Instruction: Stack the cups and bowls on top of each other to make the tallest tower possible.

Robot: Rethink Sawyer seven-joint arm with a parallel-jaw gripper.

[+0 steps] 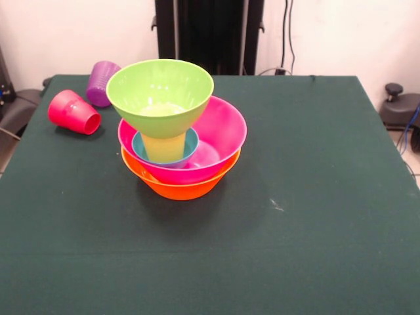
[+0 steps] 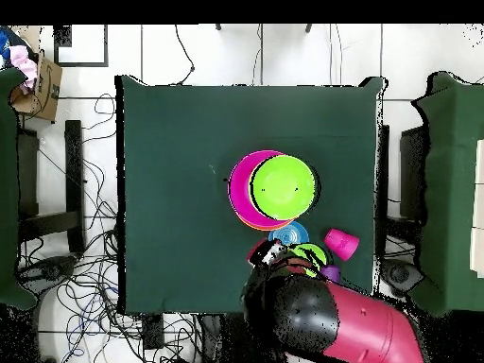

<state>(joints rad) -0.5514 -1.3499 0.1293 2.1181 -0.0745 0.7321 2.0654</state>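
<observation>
Gripper state I can't tell under the arm (image 2: 331,321) at six o'clock overhead; my worry is the tower (image 1: 177,131) mid-table, where the green bowl (image 1: 160,88) perches on a yellow cup (image 1: 163,146) and a nudge could topple it.

Bowls: green (image 1: 160,88), pink (image 1: 223,131), orange (image 1: 180,187), glossy smooth plastic. Yellow cup (image 1: 164,146) translucent plastic. Red cup (image 1: 73,112), purple cup (image 1: 102,82) probably likewise. Table (image 1: 315,197) matt green cloth.
</observation>
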